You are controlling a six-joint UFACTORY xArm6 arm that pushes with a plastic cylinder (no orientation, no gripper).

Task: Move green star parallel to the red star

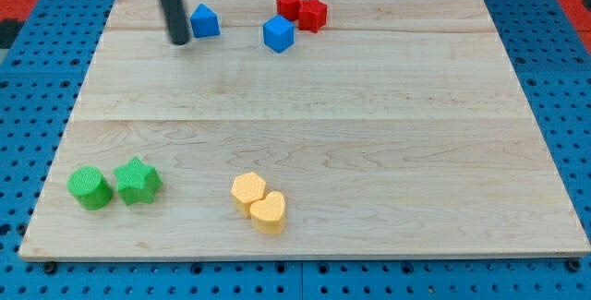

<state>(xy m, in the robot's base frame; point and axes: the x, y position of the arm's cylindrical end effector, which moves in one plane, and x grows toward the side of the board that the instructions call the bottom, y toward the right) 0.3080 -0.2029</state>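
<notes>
Green star (138, 181) sits near the tabletop's (369, 134) bottom-left corner, touching a green round block (90, 188) on its left. My tip (178, 41), a plain rod without jaws, stands well apart at the view's top, just left of a blue block (205, 21). Red star (313, 13) lies top-centre. The green star has no clear long axis.

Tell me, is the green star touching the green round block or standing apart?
Touching, or nearly: the green star sits right beside the green round block, no clear gap showing.

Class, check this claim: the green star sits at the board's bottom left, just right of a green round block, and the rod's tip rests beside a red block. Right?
Not quite. In the camera view my tip rests beside a blue block, not a red one. The green star placement beside the green round block is correct.
</notes>
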